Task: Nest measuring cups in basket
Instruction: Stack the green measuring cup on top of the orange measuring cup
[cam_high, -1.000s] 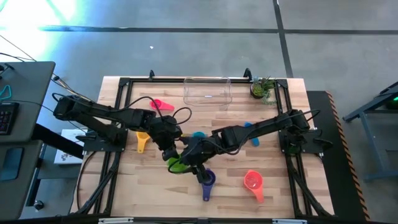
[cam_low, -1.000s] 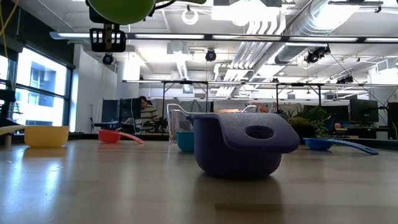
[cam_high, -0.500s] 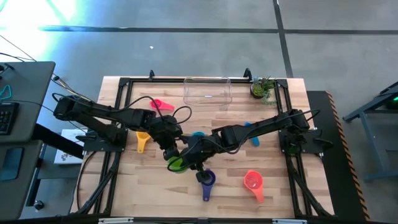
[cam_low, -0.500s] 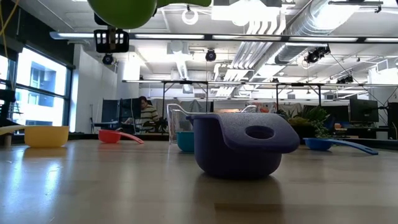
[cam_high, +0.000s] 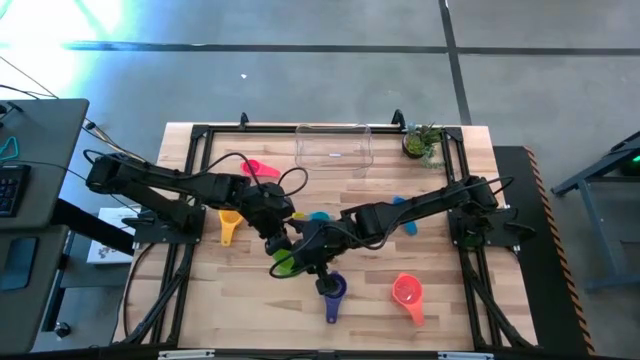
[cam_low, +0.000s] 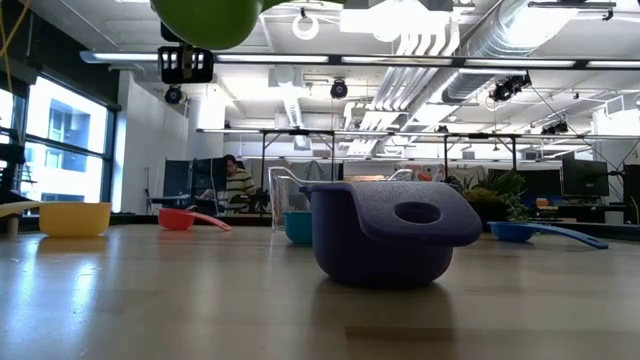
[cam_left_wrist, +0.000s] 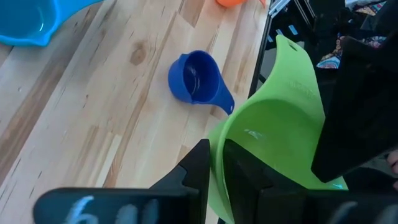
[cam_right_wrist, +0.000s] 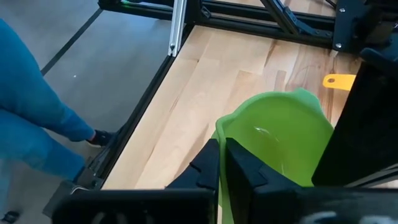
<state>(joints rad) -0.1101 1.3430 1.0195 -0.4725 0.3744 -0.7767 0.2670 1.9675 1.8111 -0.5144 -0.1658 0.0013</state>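
Mid-handover above the table (cam_high: 230, 300), near its middle. Right hand (cam_high: 303, 262), spread wide a second ago, now clamped tight on the rim of the green cup (cam_high: 285, 263). Left hand (cam_high: 277, 247) sits at the same rim from the other side; cannot tell whether gripping or already letting go. Green cup hangs clear of the wood, near the purple cup (cam_high: 332, 288), well apart from the basket (cam_high: 334, 148) at the far edge. Probably means the transfer is made; carrying to the basket not yet begun, no cup seen inside it.
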